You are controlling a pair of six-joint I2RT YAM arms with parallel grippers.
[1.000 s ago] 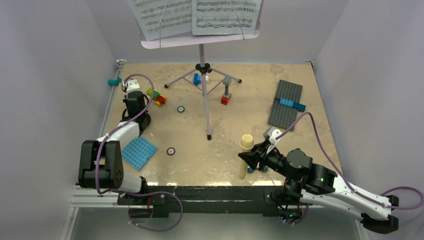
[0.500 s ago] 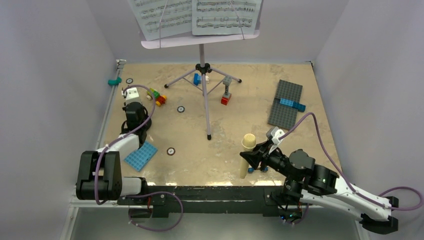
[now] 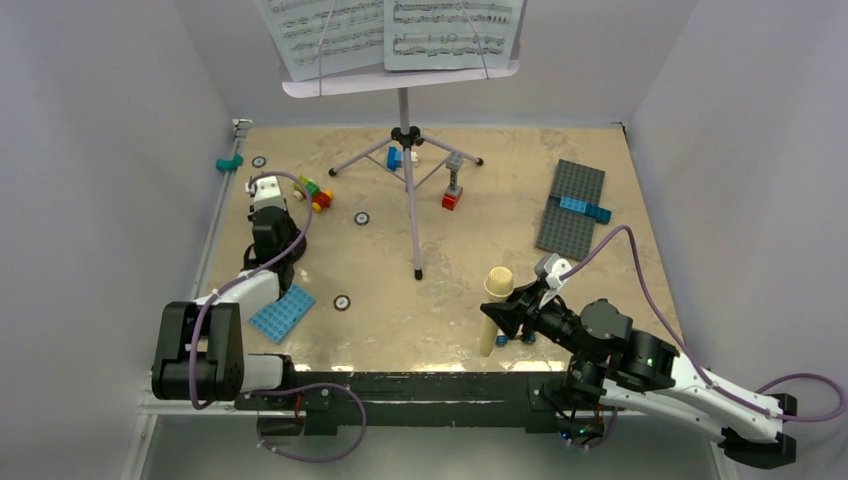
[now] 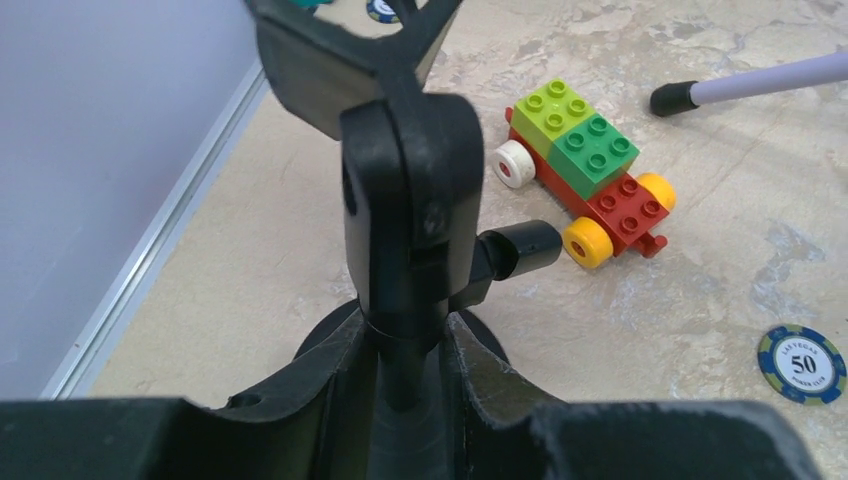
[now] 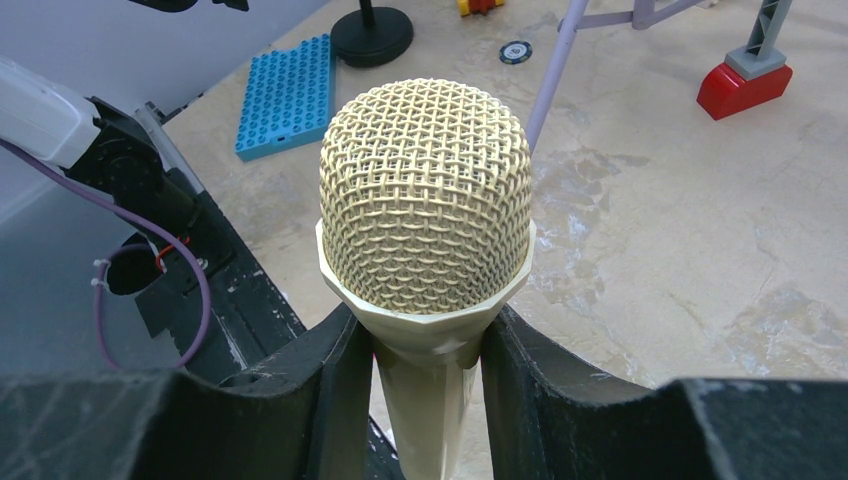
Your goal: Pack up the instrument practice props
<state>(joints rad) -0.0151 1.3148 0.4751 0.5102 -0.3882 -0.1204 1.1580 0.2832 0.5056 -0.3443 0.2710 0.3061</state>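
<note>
The lilac music stand [image 3: 402, 85] stands at the back centre on its thin tripod, with white sheet-music pages [image 3: 390, 30] on it. One tripod foot [image 4: 690, 95] shows in the left wrist view. The black mic stand [image 4: 405, 200] stands upright at the left, its round base [image 4: 485, 345] on the table. My left gripper [image 3: 272, 245] [image 4: 408, 345] is opening around its pole. The cream-yellow microphone [image 3: 492, 300] [image 5: 425, 190] is upright near the front edge, head up. My right gripper [image 3: 510, 318] [image 5: 428, 350] is shut on it below the mesh head.
A toy brick car [image 4: 590, 170] sits just right of the mic stand. A blue baseplate [image 3: 282, 312] lies front left and a grey baseplate [image 3: 570, 205] back right. Poker chips [image 3: 342, 301] [image 3: 361, 217] and a red and grey brick tower [image 3: 453, 185] dot the middle.
My left gripper with the mic stand has shifted slightly toward the near side, uncovering a chip at the back left. The blue baseplate has not moved. The right gripper has barely moved.
</note>
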